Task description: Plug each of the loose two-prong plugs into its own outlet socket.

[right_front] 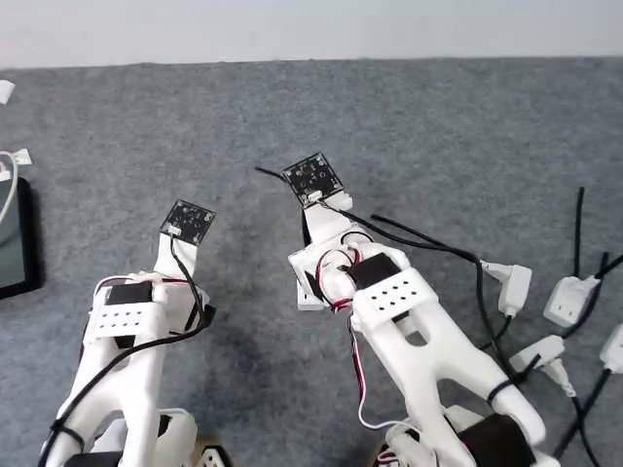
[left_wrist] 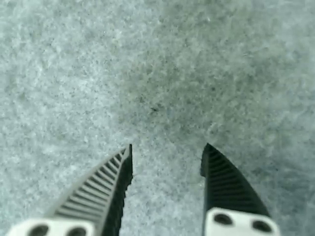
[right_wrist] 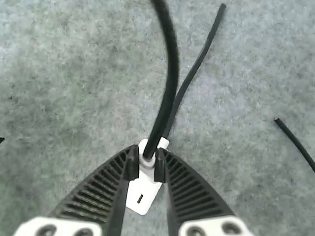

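We saw the right gripper (right_wrist: 145, 150) pinching one white plug (right_wrist: 141, 194), probably; the left gripper (left_wrist: 167, 147) was spread, empty. The other plugs and sockets (right_front: 569, 300) lay joined at three o'clock.

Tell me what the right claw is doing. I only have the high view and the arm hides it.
Observer: Right claw is shut on a white connector, gripped near where its black cord exits.
Operator: Plug or socket?
Observer: Cannot tell; the white socket beneath it shows one small slot.
Operator: Left claw?
Observer: Left claw is open over bare grey mat, holding nothing.
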You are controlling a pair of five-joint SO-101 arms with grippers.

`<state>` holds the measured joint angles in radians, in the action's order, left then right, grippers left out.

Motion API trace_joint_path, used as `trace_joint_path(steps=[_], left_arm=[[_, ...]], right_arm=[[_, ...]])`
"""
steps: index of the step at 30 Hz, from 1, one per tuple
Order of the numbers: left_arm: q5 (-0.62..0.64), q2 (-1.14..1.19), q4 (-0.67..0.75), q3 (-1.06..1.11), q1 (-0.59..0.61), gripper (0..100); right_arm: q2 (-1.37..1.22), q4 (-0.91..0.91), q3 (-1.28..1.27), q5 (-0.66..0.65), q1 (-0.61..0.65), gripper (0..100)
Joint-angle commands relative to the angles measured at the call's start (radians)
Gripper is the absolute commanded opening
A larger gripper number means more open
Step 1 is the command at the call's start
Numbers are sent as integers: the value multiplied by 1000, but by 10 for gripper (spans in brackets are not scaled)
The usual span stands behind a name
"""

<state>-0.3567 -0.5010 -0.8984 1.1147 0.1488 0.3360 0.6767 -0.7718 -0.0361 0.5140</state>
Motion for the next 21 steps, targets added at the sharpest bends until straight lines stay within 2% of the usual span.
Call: trace_joint_path(steps=[1,16,21], left_arm=[[9,-26,25,-7,3,213],[9,-26,21,-7,3,213],[9,-26,21,-7,3,213]], right_arm=[[-7,-10,40,-9,-10,8],[-25,-2,-28,60,-4,9],[-62,74,-31,58,19,9]])
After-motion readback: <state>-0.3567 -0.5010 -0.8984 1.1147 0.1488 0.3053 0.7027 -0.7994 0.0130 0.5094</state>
